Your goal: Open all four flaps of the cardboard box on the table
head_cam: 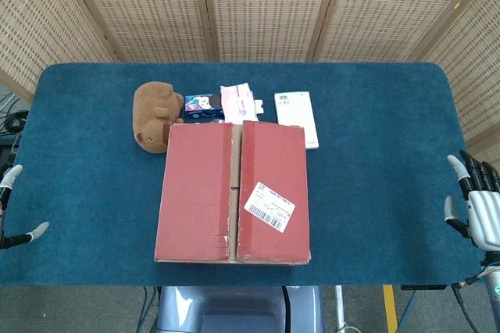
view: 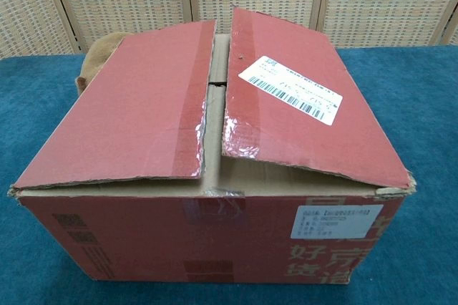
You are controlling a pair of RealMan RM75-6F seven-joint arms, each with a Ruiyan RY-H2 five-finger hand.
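Observation:
A red cardboard box [head_cam: 232, 192] stands at the table's near middle and fills the chest view [view: 215, 233]. Its two long top flaps lie down: the left flap [view: 129, 115] and the right flap [view: 300, 104], which carries a white barcode label [head_cam: 269, 206]. A narrow gap between them shows a brown inner flap [view: 215, 140] beneath. My left hand [head_cam: 12, 208] shows only fingertips at the left edge, holding nothing. My right hand [head_cam: 476, 200] hovers at the right edge with fingers spread, far from the box. Neither hand appears in the chest view.
Behind the box lie a brown plush toy [head_cam: 155, 116], a blue packet [head_cam: 201, 106], a pink-and-white packet [head_cam: 238, 102] and a white flat box [head_cam: 298, 116]. The blue table cloth [head_cam: 375, 169] spreads on both sides. Wicker screens [head_cam: 266, 5] stand behind.

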